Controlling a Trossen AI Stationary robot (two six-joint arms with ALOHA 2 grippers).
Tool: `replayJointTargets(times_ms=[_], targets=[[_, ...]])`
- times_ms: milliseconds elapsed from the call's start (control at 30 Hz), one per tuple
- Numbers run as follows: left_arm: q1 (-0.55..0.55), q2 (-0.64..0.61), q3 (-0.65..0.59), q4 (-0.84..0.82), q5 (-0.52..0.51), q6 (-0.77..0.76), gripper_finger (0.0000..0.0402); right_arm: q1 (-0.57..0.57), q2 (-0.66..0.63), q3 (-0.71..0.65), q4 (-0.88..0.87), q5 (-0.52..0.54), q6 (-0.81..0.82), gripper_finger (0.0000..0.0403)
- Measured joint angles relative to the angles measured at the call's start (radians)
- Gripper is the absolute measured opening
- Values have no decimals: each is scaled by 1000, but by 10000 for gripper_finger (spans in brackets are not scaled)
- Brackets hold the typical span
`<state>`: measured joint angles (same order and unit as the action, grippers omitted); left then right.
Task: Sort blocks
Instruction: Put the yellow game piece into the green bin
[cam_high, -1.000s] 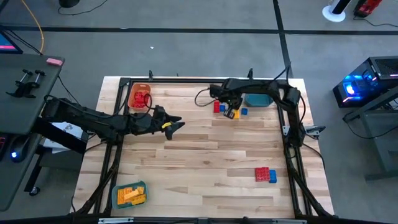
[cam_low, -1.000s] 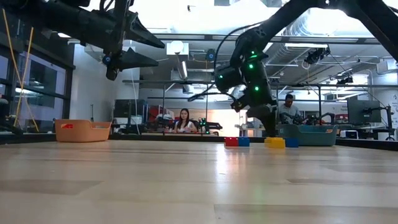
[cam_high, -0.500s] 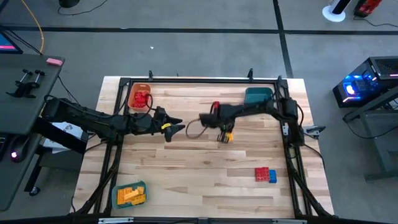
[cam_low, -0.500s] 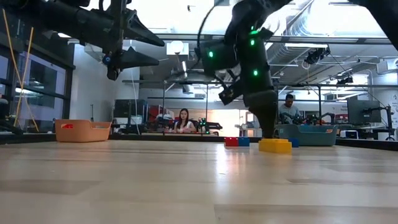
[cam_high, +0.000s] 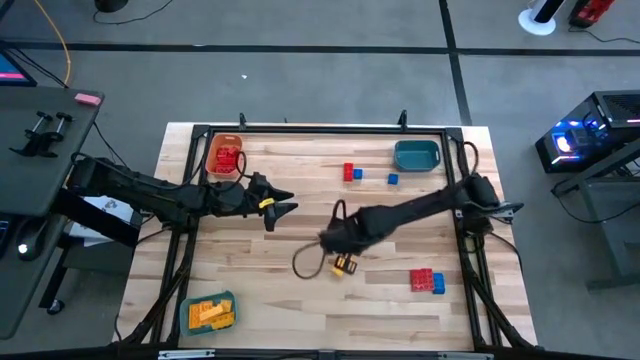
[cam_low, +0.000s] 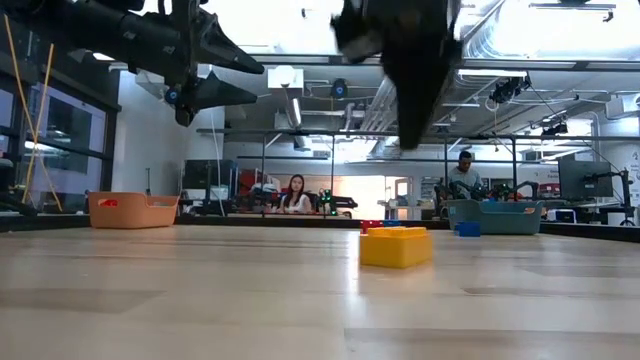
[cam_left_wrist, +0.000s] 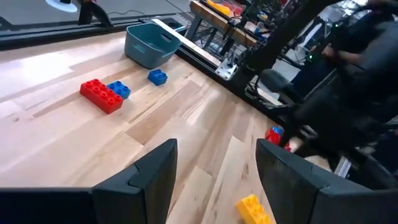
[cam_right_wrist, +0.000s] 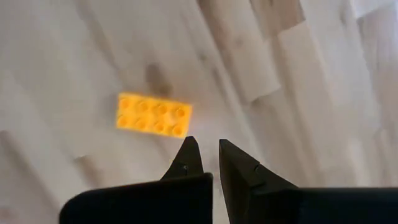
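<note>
A yellow studded block (cam_high: 345, 265) lies flat on the table near its middle, studs up (cam_right_wrist: 153, 115), and shows close up in the low view (cam_low: 397, 246). My right gripper (cam_high: 338, 248) hangs above it (cam_low: 412, 130), fingertips a narrow gap apart (cam_right_wrist: 207, 144), touching nothing. My left gripper (cam_high: 283, 205) waits open, high over the table's left half (cam_left_wrist: 214, 168). A red block (cam_high: 348, 172) and two blue blocks (cam_high: 392, 180) lie near the blue-grey tray (cam_high: 415, 155). Another red block (cam_high: 424, 279) and a blue one (cam_high: 439, 286) lie at the near right.
An orange tray (cam_high: 224, 157) with red blocks sits at the far left, and a tray of yellow blocks (cam_high: 210, 312) at the near left corner. The right arm's cable loops over the table (cam_high: 305, 262). People sit in the room behind (cam_low: 296, 194).
My right gripper has swept from beside the far-right tray toward the table's middle and near edge, and the yellow block has come along the table with it. The block now lies alone on the wood, and the gripper has risen above it.
</note>
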<state>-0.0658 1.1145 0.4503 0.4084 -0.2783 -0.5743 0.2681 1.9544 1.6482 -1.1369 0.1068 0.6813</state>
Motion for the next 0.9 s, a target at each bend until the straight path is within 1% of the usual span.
replayJointTargets(times_ms=[67,167,300,367,433,533,633,700,800,867,900], targets=[[0,0,0,0,0,-21,202,44,-19,0,0,9,71,0],[-1,0,0,2,10,-45,202,114,-33,0,38,6,69,0],[-1,0,0,9,11,-87,202,192,-22,0,101,3,-67,1],[-1,0,0,10,25,-124,202,199,-13,0,108,-40,-127,6],[-7,0,0,26,75,-158,202,183,2,0,116,-96,-191,17],[-39,0,0,104,185,-166,202,147,20,-1,121,-139,-300,45],[-96,0,0,198,245,-167,202,104,32,-1,154,-144,-414,87],[-149,0,0,235,248,-178,202,82,44,-1,166,-116,-503,117],[-235,0,0,225,241,-200,199,55,62,-1,170,-95,-654,158],[-303,0,0,202,206,-210,190,44,74,-1,171,-94,-742,179],[-337,0,0,183,173,-210,183,39,82,-1,171,-94,-780,187]])
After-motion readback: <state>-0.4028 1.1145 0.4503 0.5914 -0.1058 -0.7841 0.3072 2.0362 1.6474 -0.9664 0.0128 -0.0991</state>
